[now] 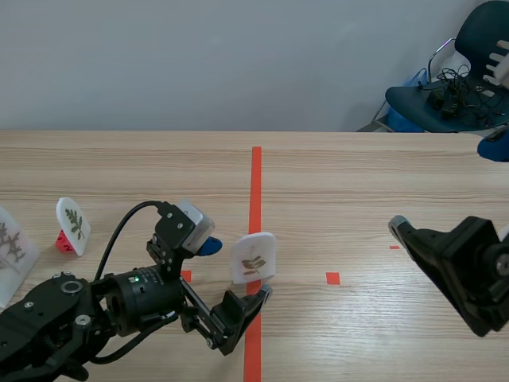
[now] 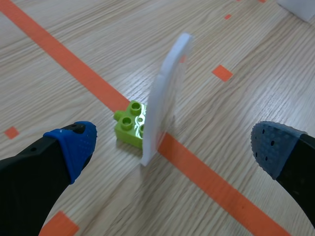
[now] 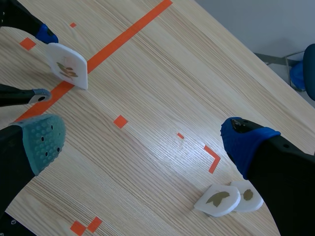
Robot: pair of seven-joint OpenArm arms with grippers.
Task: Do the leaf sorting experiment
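A white leaf card (image 1: 254, 257) stands upright on the orange centre line, held in a green brick (image 2: 129, 125). In the left wrist view the card (image 2: 165, 98) is edge-on. My left gripper (image 1: 237, 270) is open, one pad (image 2: 74, 142) on each side of the card and apart from it. My right gripper (image 3: 145, 141) is open over bare table at the right, with nothing between its fingers. In the right wrist view the same card (image 3: 69, 66) stands far ahead of it, and two leaf cards (image 3: 219, 200) lie flat beside its right finger.
Another leaf card (image 1: 73, 225) stands on a red brick (image 1: 64, 241) at the left, and a larger card (image 1: 9, 247) sits at the table's left edge. Behind the table at the back right is a dark chair (image 1: 453, 95) with cables on it.
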